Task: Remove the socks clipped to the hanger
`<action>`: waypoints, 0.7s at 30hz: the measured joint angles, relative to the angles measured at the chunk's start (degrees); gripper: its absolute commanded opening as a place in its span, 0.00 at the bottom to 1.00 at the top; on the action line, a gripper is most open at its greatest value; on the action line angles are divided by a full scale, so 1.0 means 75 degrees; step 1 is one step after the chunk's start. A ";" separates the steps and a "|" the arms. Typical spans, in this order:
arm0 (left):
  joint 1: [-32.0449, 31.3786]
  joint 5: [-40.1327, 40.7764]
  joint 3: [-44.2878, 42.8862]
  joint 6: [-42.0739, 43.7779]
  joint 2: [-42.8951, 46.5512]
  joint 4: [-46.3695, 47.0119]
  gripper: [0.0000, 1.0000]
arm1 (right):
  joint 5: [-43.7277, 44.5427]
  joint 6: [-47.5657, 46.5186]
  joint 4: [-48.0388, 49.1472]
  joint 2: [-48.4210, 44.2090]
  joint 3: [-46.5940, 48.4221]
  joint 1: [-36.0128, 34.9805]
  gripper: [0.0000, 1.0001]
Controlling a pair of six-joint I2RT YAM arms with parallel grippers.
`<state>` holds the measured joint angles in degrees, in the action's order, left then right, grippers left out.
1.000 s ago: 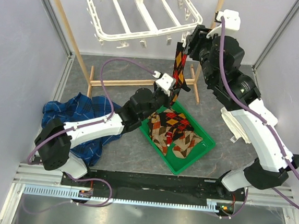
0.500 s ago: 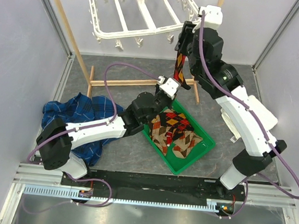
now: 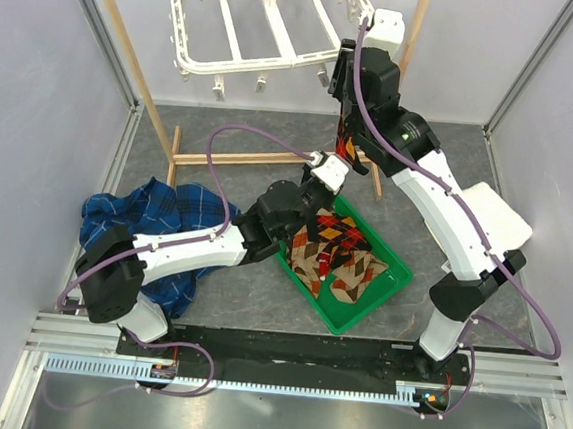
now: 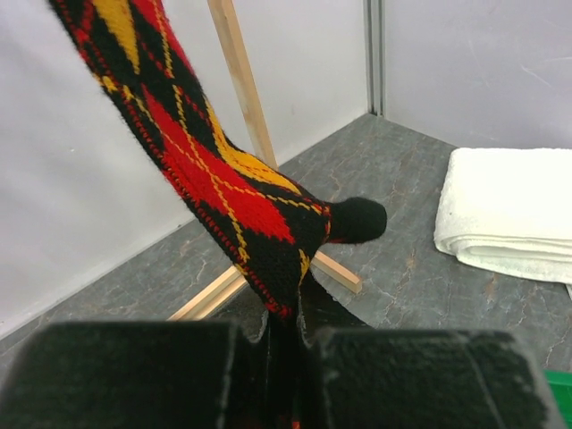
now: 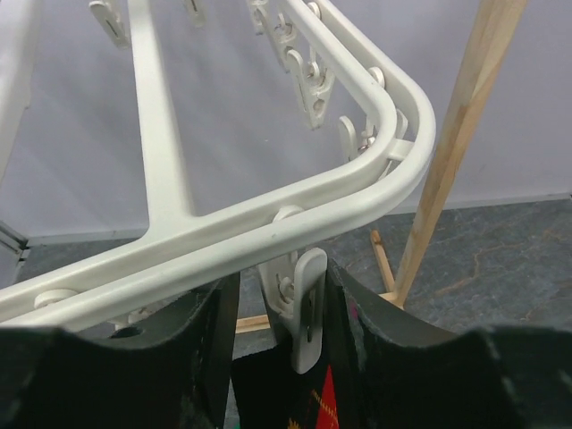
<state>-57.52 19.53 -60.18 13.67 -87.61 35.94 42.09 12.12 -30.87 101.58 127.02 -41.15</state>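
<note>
My left gripper (image 4: pixel 284 338) clamps the sock (image 4: pixel 223 179); my right gripper (image 5: pixel 282 304), half-wide, straddles its clip (image 5: pixel 306 299), lower centre: squeeze squarely before pulling.

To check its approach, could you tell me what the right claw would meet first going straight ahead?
The right claw would first meet the white clip, which sits between its fingers above the sock; the hanger rail seems just behind, depth unclear.

Pale walls (image 3: pixel 35 102) enclose a grey marbled floor (image 3: pixel 258 307).
</note>
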 measured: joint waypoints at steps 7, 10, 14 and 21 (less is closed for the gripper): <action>-0.0015 0.0000 -0.0012 0.0020 -0.0128 0.0093 0.02 | 0.0233 -0.0175 0.0090 0.0152 0.0029 0.0000 0.42; -0.0015 0.0000 -0.0012 0.0020 -0.0187 0.0093 0.02 | 0.0318 -0.0262 0.0140 0.0181 0.0029 0.0000 0.38; -0.0015 0.0000 -0.0012 0.0020 -0.0230 0.0143 0.02 | 0.0469 -0.0417 0.0245 0.0195 0.0029 0.0000 0.10; -0.0029 0.0006 -0.0012 0.0020 -0.0256 0.0134 0.02 | 0.0583 -0.0562 0.0606 0.0192 -0.0003 0.0000 0.00</action>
<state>-57.74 19.57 -60.27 13.82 -89.54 36.95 46.46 7.90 -26.33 103.02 127.00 -41.15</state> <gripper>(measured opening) 0.044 0.154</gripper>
